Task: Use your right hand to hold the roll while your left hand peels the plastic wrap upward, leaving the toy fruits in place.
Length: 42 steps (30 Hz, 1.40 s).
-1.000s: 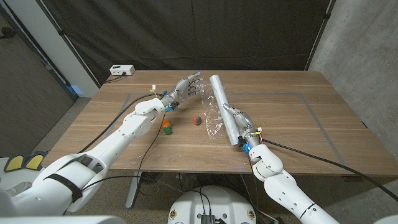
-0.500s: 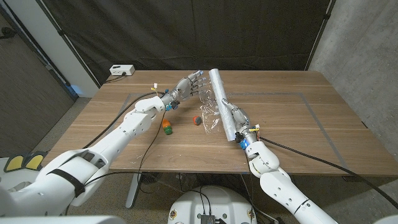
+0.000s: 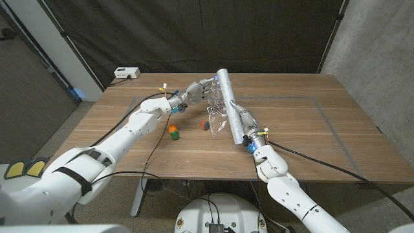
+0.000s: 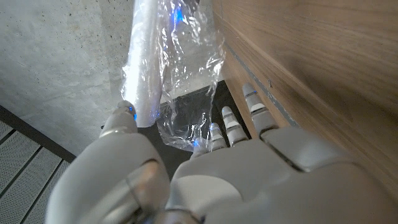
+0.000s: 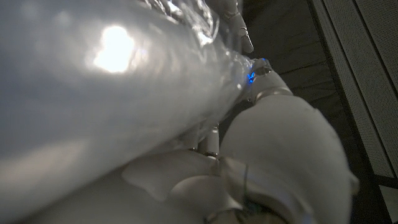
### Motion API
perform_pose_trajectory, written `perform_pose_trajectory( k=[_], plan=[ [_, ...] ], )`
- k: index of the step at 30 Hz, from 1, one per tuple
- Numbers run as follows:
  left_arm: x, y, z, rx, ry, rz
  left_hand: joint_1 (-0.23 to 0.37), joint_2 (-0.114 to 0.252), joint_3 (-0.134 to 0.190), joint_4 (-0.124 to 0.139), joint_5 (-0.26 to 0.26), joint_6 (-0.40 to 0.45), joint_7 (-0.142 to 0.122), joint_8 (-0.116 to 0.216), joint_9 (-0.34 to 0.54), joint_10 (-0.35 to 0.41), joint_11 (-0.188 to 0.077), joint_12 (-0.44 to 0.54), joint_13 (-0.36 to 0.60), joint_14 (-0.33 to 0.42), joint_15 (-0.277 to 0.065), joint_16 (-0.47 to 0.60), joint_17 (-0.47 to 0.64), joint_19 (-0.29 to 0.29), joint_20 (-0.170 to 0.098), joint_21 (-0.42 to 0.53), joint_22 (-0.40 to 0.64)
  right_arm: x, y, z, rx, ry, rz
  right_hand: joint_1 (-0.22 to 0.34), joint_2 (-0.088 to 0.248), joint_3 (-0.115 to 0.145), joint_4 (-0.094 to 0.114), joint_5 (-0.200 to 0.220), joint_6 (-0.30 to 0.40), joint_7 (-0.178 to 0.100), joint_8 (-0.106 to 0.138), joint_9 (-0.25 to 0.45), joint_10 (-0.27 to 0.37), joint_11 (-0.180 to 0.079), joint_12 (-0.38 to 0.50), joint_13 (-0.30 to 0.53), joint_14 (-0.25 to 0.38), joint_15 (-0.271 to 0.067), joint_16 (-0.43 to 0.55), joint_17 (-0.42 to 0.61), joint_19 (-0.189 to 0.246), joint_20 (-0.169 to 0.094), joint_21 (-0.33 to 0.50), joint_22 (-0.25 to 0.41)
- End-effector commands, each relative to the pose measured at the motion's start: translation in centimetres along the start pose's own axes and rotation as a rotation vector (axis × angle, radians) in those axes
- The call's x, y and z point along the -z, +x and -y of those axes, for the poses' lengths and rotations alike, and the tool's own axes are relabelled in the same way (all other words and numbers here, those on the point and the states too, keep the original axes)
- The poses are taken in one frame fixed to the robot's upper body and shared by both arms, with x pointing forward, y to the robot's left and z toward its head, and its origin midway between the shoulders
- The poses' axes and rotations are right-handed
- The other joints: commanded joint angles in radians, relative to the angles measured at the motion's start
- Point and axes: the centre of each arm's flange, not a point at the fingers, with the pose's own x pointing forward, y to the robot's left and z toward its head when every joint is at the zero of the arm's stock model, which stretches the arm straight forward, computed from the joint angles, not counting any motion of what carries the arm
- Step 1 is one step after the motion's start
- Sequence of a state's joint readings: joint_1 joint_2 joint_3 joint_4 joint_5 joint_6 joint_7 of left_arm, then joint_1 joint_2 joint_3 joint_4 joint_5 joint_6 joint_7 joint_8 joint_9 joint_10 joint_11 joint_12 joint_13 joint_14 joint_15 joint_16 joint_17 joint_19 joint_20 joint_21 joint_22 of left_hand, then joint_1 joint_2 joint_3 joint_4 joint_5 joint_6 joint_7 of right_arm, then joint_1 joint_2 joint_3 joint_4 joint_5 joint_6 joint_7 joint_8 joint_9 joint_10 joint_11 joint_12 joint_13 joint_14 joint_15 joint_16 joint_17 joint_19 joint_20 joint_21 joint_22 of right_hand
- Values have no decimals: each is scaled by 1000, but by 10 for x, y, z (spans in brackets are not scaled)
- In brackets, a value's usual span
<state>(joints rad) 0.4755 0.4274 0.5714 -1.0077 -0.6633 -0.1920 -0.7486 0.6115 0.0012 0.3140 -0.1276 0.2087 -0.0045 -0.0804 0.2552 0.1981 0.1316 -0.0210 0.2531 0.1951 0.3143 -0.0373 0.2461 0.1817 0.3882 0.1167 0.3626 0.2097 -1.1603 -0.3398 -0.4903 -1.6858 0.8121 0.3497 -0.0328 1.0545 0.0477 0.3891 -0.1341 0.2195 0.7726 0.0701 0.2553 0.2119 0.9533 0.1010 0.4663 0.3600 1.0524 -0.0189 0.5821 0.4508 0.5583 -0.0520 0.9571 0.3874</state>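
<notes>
Your right hand (image 3: pixel 244 122) is wrapped around the roll (image 3: pixel 231 103), which slants from mid-table toward the far edge, its far end lifted. Your left hand (image 3: pixel 197 88) is up beside that far end, fingers open near the wrap (image 3: pixel 218 120), which hangs crumpled from the roll down toward the tabletop.

The risk is the loose film. Its lower folds sit just beside the red fruit (image 3: pixel 203 125), and I cannot tell whether they touch it. If they cling, your upward peel could drag or roll that fruit. The orange-and-green fruit (image 3: pixel 173 133), nearer the left edge, looks safer. A hard tug could also twist the roll in your right hand, or tear the film.

The table (image 3: pixel 310 139) is smooth wood grain with a faint marked rectangle. A white box (image 3: pixel 127 73) sits at the far left corner. Behind hangs a black curtain (image 3: pixel 194 32); a concrete wall (image 3: pixel 378 58) stands to the right.
</notes>
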Motion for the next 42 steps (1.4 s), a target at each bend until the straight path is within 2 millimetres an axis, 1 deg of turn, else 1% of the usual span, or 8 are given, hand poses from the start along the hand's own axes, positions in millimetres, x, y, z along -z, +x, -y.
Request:
perform_pose_trajectory(
  k=[1, 2, 5, 13, 20, 32, 38, 42],
  plan=[
    [-8, 2, 3, -7, 39, -27, 55, 49, 24, 12, -18, 270, 25, 77, 8, 246, -37, 43, 1, 292, -97, 49, 7, 187, -96, 106, 18, 4, 3, -2, -31, 90, -3, 100, 119, 41, 9, 8, 128, -143, -5, 6, 167, -179, -11, 5, 137, -212, -18, -9, 1, -74, 20, -2],
    [-8, 2, 3, -14, 47, -30, 57, 54, 25, 16, -20, 340, 33, 100, 8, 325, -82, 56, 2, 383, -119, 66, 7, 226, -126, 134, 22, 4, 4, -2, -32, 95, -6, 97, 118, 41, 9, 8, 120, -142, -9, 6, 163, -181, -15, 4, 133, -212, -22, -12, 2, -74, 24, -4],
    [-9, 1, 3, -37, 64, -36, 65, 85, 36, 27, -23, 477, 46, 146, 8, 465, -104, 75, 7, 528, -142, 90, 16, 270, -155, 189, 36, 5, 4, -1, -36, 102, -9, 79, 113, 38, 16, 8, 102, -139, -17, 7, 146, -169, -28, 3, 110, -211, -47, -27, 3, -73, 36, -14],
    [-12, 1, 5, -50, 79, -44, 135, 174, 109, 36, -25, 744, 100, 253, 26, 753, -116, 163, 50, 832, -166, 171, 75, 299, -180, 323, 101, 8, 4, 1, -88, 87, -25, -32, 80, 18, 50, 4, 25, -132, -49, 3, 55, -155, -99, -10, 1, -198, -137, -72, -8, -43, 58, -78],
    [-14, 3, 5, -34, 103, -62, 212, 193, 177, 34, -28, 865, 104, 317, 53, 876, -99, 223, 91, 917, -173, 223, 134, 291, -182, 394, 137, 11, 7, 4, -193, 61, -48, -213, 28, -36, 108, -2, -118, -110, -75, -4, -103, -116, -202, -31, -161, -150, -226, -105, -49, 21, 47, -171],
    [-16, 6, 5, 6, 123, -82, 262, 173, 166, 15, -33, 900, 111, 346, 87, 910, -72, 261, 140, 925, -169, 293, 230, 250, -183, 445, 166, 16, 20, 6, -380, -4, -85, -550, -59, -172, 214, -37, -417, -80, -78, -14, -461, -28, -277, -82, -469, 5, -375, -145, -175, 196, -73, -214],
    [-18, 6, 5, 13, 127, -89, 268, 169, 160, 15, -33, 911, 112, 352, 97, 921, -69, 275, 156, 921, -171, 308, 253, 240, -182, 459, 173, 18, 23, 4, -382, 12, -89, -608, -80, -202, 232, -44, -452, -78, -76, -15, -501, -12, -275, -91, -504, 29, -383, -149, -192, 225, -100, -214],
    [-20, 4, 6, -28, 127, -111, 282, 172, 161, 13, -31, 911, 112, 356, 111, 946, -86, 298, 180, 938, -176, 327, 273, 268, -192, 493, 181, 18, 22, 2, -368, 21, -117, -617, -58, -197, 233, -40, -452, -73, -65, -16, -492, -11, -258, -101, -471, 17, -367, -155, -108, 189, -87, -212]
  ],
)
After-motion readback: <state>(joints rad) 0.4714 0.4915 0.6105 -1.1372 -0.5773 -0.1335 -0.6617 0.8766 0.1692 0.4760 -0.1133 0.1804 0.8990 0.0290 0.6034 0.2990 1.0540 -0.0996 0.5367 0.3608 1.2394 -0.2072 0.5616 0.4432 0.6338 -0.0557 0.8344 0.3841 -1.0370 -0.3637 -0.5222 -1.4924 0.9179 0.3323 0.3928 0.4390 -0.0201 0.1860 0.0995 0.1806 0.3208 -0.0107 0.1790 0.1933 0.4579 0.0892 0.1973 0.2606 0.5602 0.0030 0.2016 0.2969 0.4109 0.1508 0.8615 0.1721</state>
